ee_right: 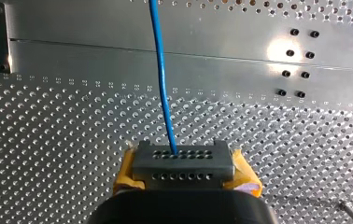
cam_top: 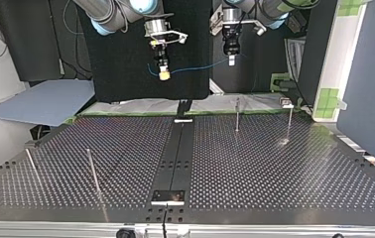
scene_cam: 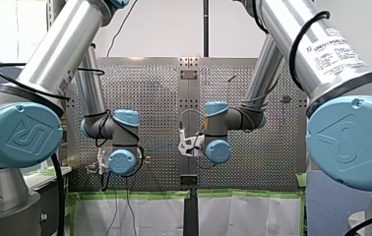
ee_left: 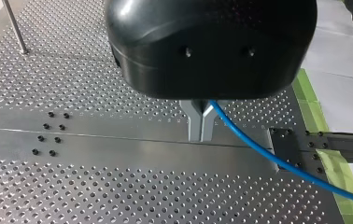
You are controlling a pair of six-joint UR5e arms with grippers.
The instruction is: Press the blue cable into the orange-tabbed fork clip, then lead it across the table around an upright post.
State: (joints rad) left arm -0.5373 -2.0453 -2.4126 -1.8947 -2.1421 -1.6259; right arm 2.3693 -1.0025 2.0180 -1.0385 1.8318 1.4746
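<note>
Metal on blue: the left gripper (ee_left: 201, 133) has its two fingers pressed together on the blue cable (ee_left: 277, 161), which leaves them to one side and slopes away over the table. The right gripper (ee_right: 182, 163), yellow-padded, is likewise clamped on the cable, which runs straight ahead of it. Between the two grips a short span hangs a little slack — judged a hold chosen so that this length can be lowered as one piece into a clip. Both grippers hang raised above the central strip (cam_top: 180, 148), at its end nearest the arms, one to each side of it — the span crosses over its line. Upright posts (cam_top: 237, 115) stand on either side of the strip; no fork clip can be made out.
</note>
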